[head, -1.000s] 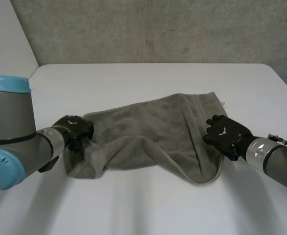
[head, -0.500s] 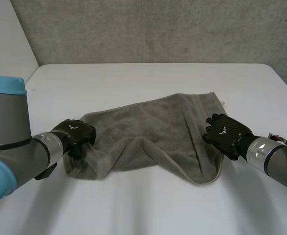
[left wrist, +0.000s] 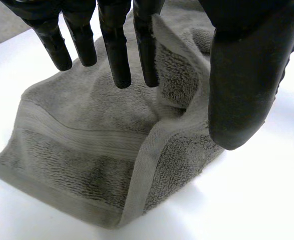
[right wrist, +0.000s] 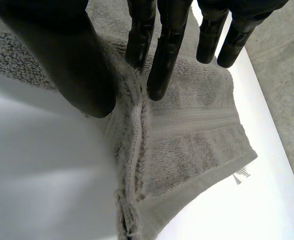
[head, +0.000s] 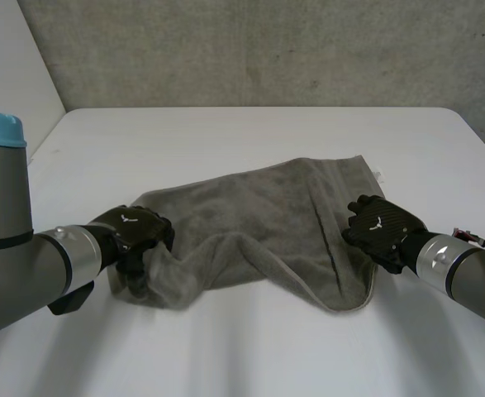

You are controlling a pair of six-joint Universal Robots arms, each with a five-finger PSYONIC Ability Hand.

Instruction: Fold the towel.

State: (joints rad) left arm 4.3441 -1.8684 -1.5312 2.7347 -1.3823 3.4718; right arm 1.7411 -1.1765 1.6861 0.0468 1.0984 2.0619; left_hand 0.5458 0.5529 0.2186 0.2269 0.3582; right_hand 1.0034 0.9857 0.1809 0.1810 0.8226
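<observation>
While the white counter [head: 250,136] carries the grey towel [head: 267,207] crumpled across its middle, note that the left hand [head: 135,236] has drawn its end inward and nearer over the last second, bunching it. The right hand [head: 381,225] has not moved. Both hands pinch cloth: left fingers [left wrist: 114,50] and thumb hold a raised fold at the left end, and right fingers [right wrist: 169,45] and thumb hold the right edge. Treat the fold as barely begun.
</observation>
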